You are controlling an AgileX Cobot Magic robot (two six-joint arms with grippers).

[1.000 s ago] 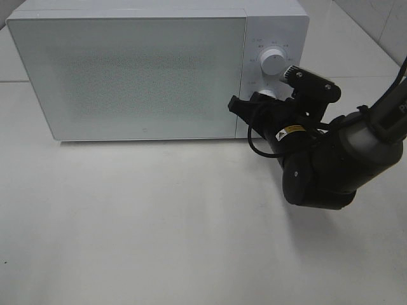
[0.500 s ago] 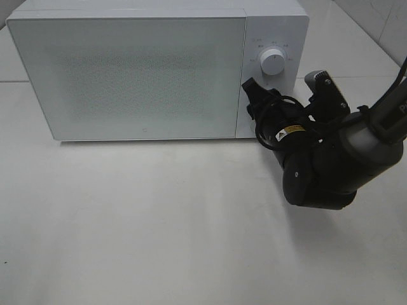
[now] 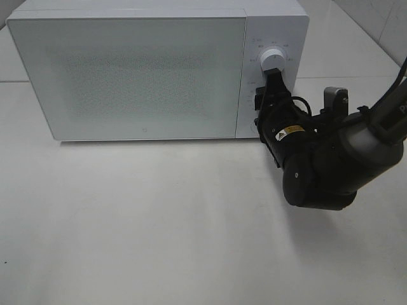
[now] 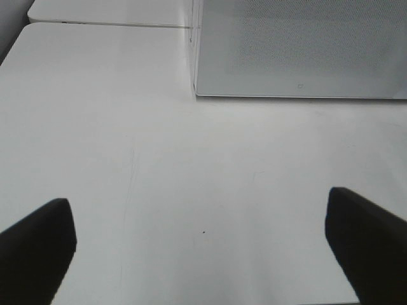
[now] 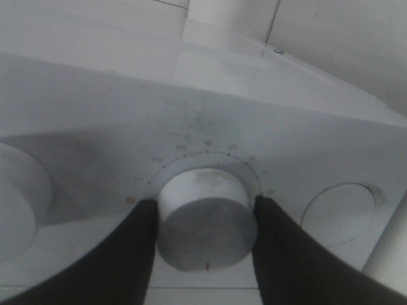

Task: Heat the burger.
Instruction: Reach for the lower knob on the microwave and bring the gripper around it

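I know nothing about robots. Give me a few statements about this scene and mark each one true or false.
1. The microwave has its door closed. True.
2. The right gripper has a finger on either side of a knob on the microwave. True.
3. A burger sits in front of the microwave. False: no burger is in view.
4. The left gripper is holding a plate. False: it is open and empty above the table.
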